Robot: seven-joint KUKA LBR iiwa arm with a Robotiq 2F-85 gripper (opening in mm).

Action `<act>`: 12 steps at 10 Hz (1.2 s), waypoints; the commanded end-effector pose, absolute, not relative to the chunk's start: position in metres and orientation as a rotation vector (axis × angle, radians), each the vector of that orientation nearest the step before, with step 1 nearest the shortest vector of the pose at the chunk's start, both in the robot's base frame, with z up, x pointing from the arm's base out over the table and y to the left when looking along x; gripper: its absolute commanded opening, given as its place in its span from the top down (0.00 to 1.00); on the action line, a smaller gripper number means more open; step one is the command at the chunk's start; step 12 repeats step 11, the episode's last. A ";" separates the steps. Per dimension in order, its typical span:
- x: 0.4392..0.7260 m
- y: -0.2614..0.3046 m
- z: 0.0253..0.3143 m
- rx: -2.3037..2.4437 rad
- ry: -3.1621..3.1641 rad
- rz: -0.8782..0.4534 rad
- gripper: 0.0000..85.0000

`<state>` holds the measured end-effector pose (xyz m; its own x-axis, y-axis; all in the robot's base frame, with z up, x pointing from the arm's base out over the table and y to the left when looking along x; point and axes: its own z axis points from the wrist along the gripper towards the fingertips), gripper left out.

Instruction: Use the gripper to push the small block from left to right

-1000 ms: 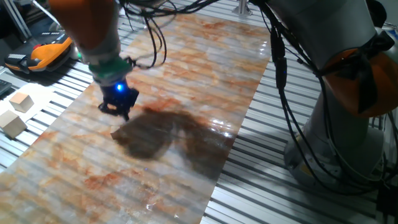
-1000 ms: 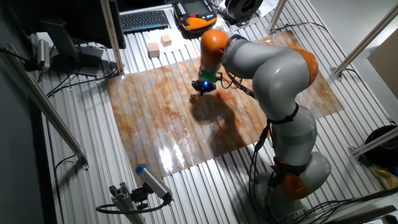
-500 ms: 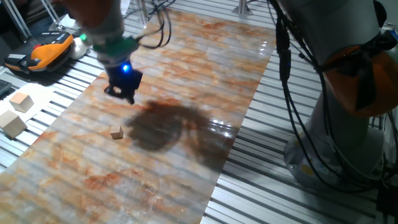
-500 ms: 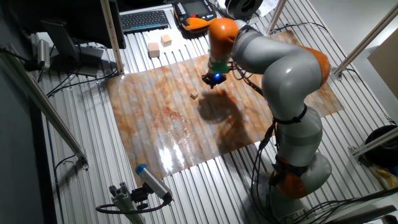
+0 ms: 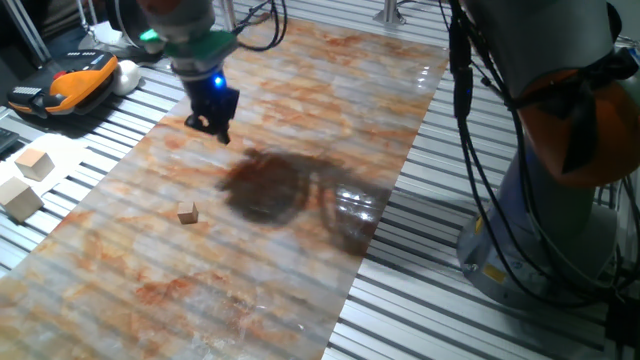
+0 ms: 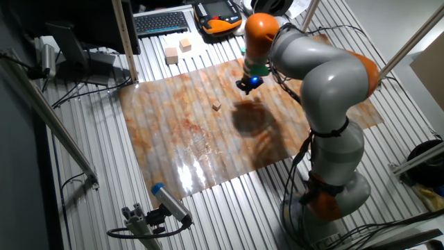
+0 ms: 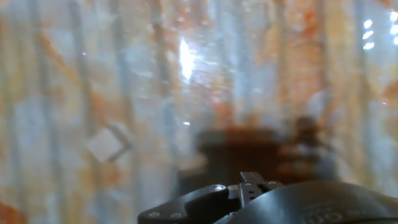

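— Looking at where things lie, which step would you say is in hand?

— A retreat, I'd judge. The gripper (image 5: pixel 221 132) hangs above the marbled sheet (image 5: pixel 330 120), well apart from the small block (image 5: pixel 187 212), which sits alone on the sheet with nothing touching it. In the other fixed view the gripper (image 6: pixel 248 87) is likewise clear of the small block (image 6: pixel 217 107).

— How do its fingers stand?

— Narrow and close together as far as the fixed views show, gripping nothing; I cannot tell whether they fully meet. The hand view is blurred, showing only the dark housing at the bottom edge and a pale square (image 7: pixel 107 144), probably the block, off to one side.

— What does the next move call for?

— Coming down beside the block on its left face, fingertips low to the surface, then a steady sideways sweep.

— And the materials?

— The block is a tiny tan wooden cube, light and sharp-edged. The sheet is glossy, rust-and-grey veined, lying over a ribbed metal table (image 5: pixel 440 300). Two larger pale wooden blocks (image 5: pixel 26 180) rest off the sheet.
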<state>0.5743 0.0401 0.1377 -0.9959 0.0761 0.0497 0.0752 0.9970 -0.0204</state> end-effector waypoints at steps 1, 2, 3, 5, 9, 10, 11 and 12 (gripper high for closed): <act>0.572 -0.031 0.135 -0.108 -3.089 0.014 1.00; 0.569 -0.038 0.133 -0.091 -3.089 0.014 1.00; 0.567 -0.044 0.134 -0.091 -3.084 0.002 1.00; 0.567 -0.046 0.135 -0.091 -3.086 0.016 1.00; 0.568 -0.042 0.134 -0.102 -3.081 0.020 1.00; 0.569 -0.038 0.133 -0.107 -3.081 0.020 1.00; 0.571 -0.030 0.134 -0.126 -3.079 0.024 1.00; 0.571 -0.030 0.134 -0.126 -3.079 0.024 1.00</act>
